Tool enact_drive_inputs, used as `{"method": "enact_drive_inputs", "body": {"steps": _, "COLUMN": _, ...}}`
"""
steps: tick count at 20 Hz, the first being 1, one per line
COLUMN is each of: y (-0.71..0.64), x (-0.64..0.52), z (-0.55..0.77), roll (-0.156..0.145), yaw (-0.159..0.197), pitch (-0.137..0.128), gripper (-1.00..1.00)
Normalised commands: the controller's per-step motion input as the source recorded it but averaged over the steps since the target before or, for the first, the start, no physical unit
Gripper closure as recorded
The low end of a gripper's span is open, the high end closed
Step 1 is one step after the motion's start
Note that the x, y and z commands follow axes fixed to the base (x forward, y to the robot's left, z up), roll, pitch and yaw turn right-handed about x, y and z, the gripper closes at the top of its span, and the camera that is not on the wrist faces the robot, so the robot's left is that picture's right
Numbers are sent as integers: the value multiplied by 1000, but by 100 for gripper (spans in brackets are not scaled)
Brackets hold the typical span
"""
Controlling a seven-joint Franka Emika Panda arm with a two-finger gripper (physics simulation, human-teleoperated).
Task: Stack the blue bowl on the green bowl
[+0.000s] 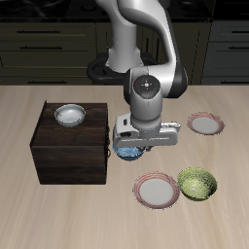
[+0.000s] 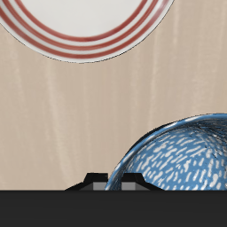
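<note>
Worktop (image 1: 29,107) with cabinet (image 1: 68,151); green bowl (image 1: 197,183) near the front, beside a plate (image 1: 157,191). Blue bowl (image 2: 182,155) directly under the pincer (image 1: 133,148), whose closure cannot be told. Grip one rim squarely, then lift vertically.

Soft even light, faint shadows, coarse low-resolution renders.

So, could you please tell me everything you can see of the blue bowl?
The blue bowl is small and round, glossy blue with white speckles, ceramic-looking. It sits upright on the table beside the dark wooden box, mostly hidden in the exterior view under the hand. The wrist view shows its rim and speckled wall close up; whether the fingers touch it cannot be told.
</note>
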Motion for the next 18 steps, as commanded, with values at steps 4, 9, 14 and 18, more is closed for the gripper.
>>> {"method": "enact_drive_inputs", "body": {"steps": 4, "y": 175, "x": -125, "z": 405, "roll": 33, "yaw": 1, "pitch": -49, "gripper": 100}}
{"method": "enact_drive_inputs", "body": {"steps": 9, "y": 242, "x": -107, "z": 538, "roll": 26, "yaw": 0, "pitch": -74, "gripper": 100}}
{"method": "enact_drive_inputs", "body": {"steps": 14, "y": 199, "x": 94, "z": 335, "roll": -14, "yaw": -10, "pitch": -36, "gripper": 100}}
{"method": "enact_drive_inputs", "body": {"steps": 18, "y": 236, "x": 172, "z": 325, "roll": -13, "yaw": -12, "pitch": -31, "gripper": 100}}
